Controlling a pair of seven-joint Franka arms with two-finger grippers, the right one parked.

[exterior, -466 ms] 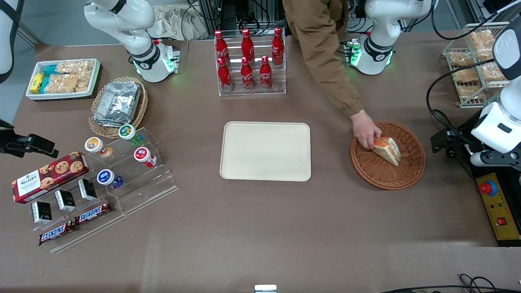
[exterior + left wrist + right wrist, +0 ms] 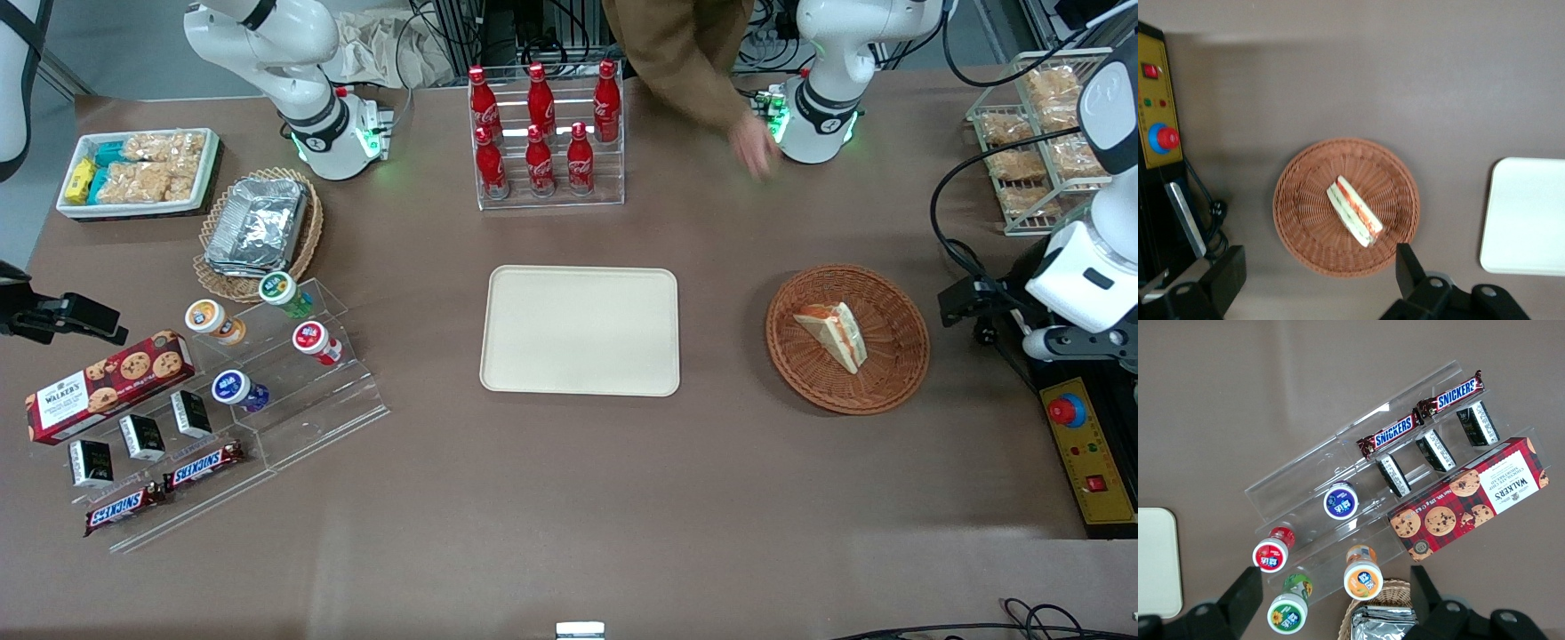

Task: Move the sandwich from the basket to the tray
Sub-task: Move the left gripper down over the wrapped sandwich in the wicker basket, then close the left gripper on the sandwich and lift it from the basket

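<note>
From the front, the sandwich (image 2: pixel 834 333) lies in the basket (image 2: pixel 898 373), well apart from the bare tray (image 2: pixel 580 330) on the table (image 2: pixel 569 498). At the left wrist, the claw (image 2: pixel 1308 283) hangs above the basket's rim with its 2 fingers (image 2: pixel 1407 267) spread wide, holding nothing.
</note>
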